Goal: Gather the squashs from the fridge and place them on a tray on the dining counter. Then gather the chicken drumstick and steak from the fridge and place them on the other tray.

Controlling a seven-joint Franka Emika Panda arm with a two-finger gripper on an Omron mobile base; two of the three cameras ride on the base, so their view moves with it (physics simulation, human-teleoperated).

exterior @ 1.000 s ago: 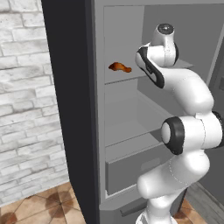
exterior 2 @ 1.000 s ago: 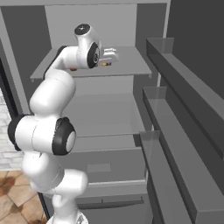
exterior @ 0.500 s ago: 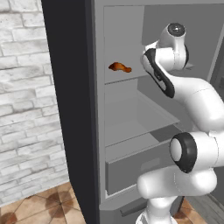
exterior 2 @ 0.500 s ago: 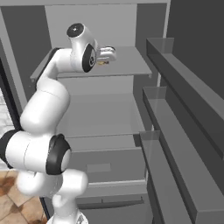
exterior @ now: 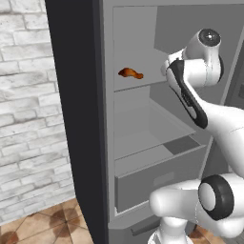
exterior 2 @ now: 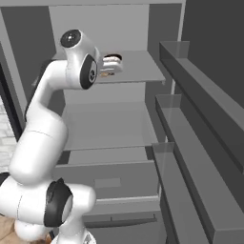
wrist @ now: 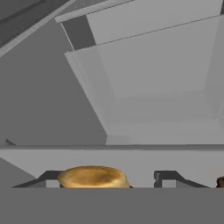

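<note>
In the left base view, the tall dark grey fridge [exterior: 76,119] stands open beside a white brick wall [exterior: 26,119] at 9 o'clock. A small orange-brown tapered chicken drumstick [exterior: 130,73] lies on the light grey upper shelf [exterior: 143,82], at about 12 o'clock. The white arm reaches toward that shelf from 3 o'clock.

In the right base view, the tool [exterior 2: 112,65] sits over the same shelf [exterior 2: 138,71] with a tan piece between its fingers.

In the hand view, a rounded golden-tan lump [wrist: 92,176] sits between the 2 dark fingertips [wrist: 168,178] at 6 o'clock; the tool grips it, jaws partly apart. It looks like the steak, though I cannot tell for sure.
</note>
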